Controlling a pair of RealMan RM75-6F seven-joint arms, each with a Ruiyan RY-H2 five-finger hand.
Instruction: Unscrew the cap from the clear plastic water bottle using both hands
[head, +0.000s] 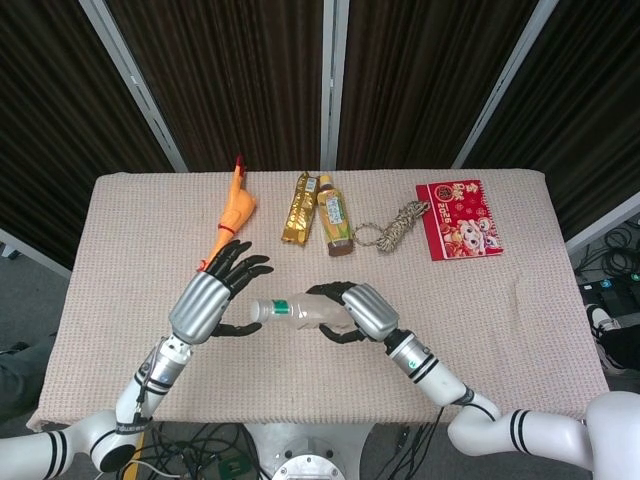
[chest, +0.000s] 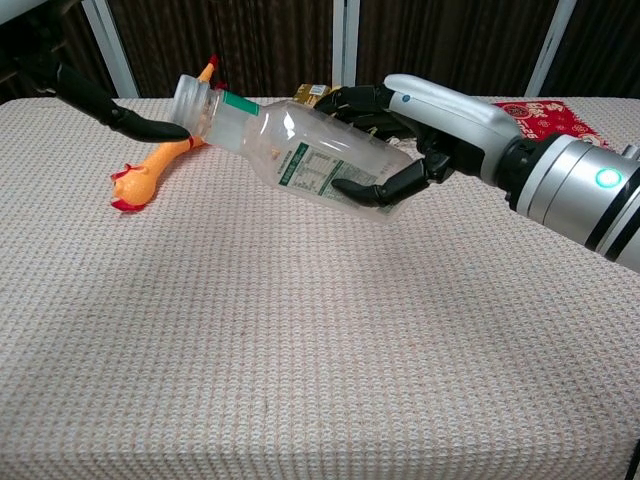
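The right hand (head: 362, 310) grips the body of the clear water bottle (chest: 300, 155), its dark fingers (chest: 385, 187) wrapped around it, holding it tilted above the table (chest: 300, 380) with the cap (chest: 188, 97) pointing to the robot's left. The left hand (head: 205, 300) sits just beside the cap end with fingers spread; one fingertip reaches the cap, but whether it grips cannot be told. Further back on the table lie an orange rubber chicken (head: 236, 208), near the left hand, then a gold snack packet (head: 297, 208) touching a small tea bottle (head: 335, 214), a coil of rope (head: 397, 225), and a red booklet (head: 458, 218) well apart to the right.
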